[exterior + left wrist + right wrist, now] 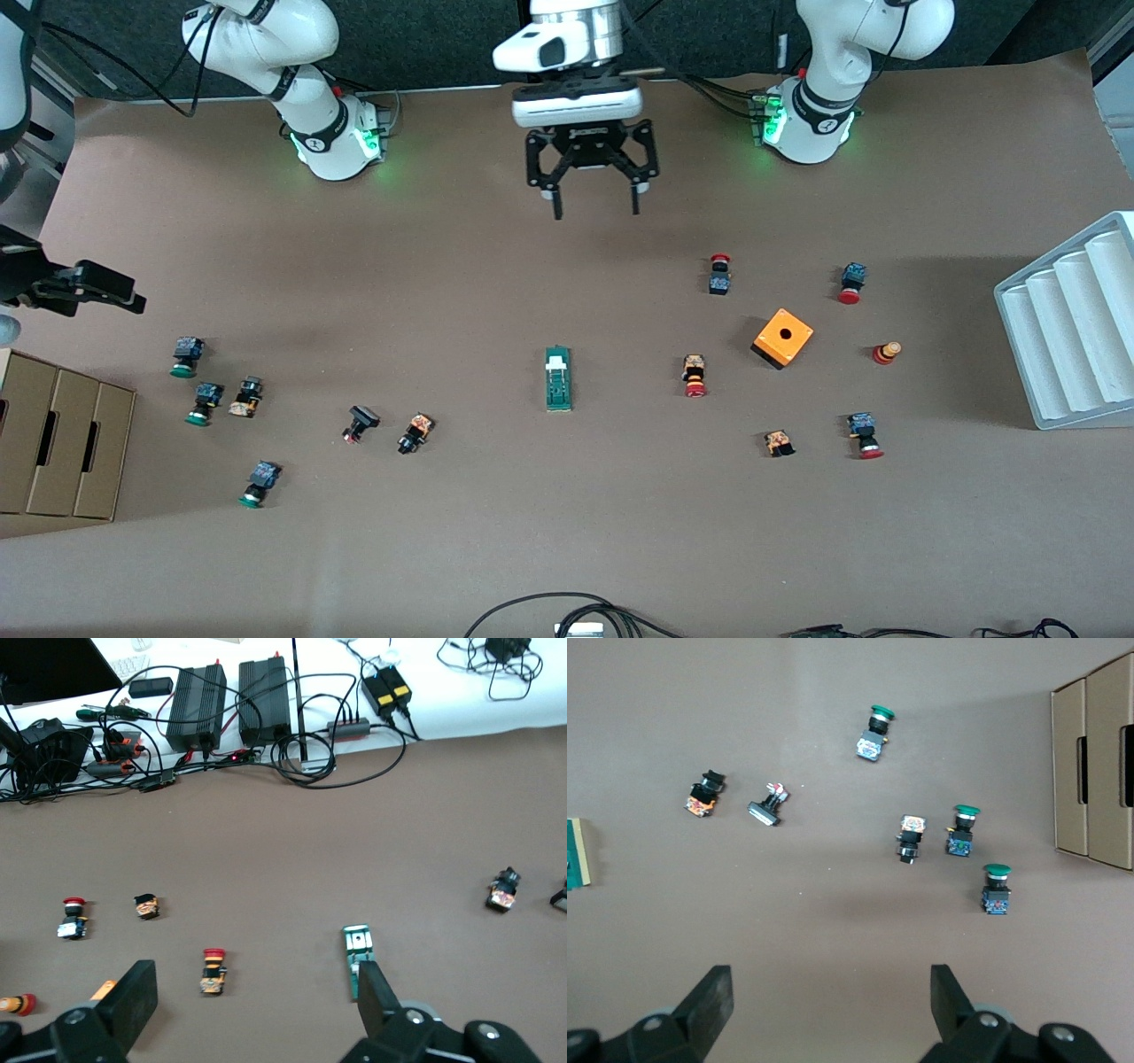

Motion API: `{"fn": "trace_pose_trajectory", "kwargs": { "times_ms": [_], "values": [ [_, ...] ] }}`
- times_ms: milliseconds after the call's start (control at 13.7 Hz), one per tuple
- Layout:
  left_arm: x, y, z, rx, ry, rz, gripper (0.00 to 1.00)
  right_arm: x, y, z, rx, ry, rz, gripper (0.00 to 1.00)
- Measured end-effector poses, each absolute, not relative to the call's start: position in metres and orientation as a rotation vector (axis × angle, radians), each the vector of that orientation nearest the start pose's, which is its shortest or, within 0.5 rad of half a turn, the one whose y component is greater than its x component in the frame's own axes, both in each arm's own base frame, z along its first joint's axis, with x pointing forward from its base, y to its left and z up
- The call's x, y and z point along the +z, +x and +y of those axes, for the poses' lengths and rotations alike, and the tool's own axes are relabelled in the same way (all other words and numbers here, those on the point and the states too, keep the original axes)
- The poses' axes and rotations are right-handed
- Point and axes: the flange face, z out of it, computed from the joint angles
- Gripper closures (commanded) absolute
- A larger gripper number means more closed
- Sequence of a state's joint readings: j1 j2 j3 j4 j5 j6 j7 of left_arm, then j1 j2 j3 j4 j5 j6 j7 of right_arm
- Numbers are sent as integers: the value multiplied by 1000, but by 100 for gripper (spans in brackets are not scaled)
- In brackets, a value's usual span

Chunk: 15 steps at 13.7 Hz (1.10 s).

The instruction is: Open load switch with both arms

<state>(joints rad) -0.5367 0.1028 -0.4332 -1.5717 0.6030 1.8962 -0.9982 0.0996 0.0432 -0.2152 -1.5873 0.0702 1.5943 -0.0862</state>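
Note:
The load switch (558, 378), a narrow dark green block with a white sliding piece, lies flat at the middle of the table. My left gripper (596, 211) hangs open and empty over bare table between the two bases. In the left wrist view the load switch (358, 952) lies just past one finger (376, 992) of the left gripper (255, 988). My right gripper (133, 299) is over the right arm's end of the table, above the green buttons. In the right wrist view the right gripper (830, 988) is open with nothing between its fingers, and the load switch (576, 853) shows at the picture's edge.
Several red-capped buttons (695, 376) and an orange box with a hole (783, 338) lie toward the left arm's end. Green-capped buttons (205, 403) and a cardboard box (62, 447) lie toward the right arm's end. A white ribbed rack (1072, 328) stands at the left arm's end.

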Motion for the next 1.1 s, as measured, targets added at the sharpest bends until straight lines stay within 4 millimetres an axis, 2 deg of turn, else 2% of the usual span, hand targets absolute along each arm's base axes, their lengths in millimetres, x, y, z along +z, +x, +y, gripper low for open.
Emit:
{"fn": "trace_pose_trajectory", "kwargs": {
  "times_ms": [293,585,732,951,1098],
  "values": [
    [648,446,-414,-735,-2959,159,0,595,565,-58,44,-3077,57,1],
    [674,507,-330,-632,-3048,137,0,595,565,-58,44,-3077,57,1],
    [679,528,-293,-601,-3087,103,0,595,565,-58,45,-3077,57,1],
    [677,555,-236,-549,-3129,-45,0,595,565,-58,45,-3077,56,1],
    [673,575,-183,-492,-3158,-119,0,595,565,-58,45,-3077,55,1]
  ]
}}
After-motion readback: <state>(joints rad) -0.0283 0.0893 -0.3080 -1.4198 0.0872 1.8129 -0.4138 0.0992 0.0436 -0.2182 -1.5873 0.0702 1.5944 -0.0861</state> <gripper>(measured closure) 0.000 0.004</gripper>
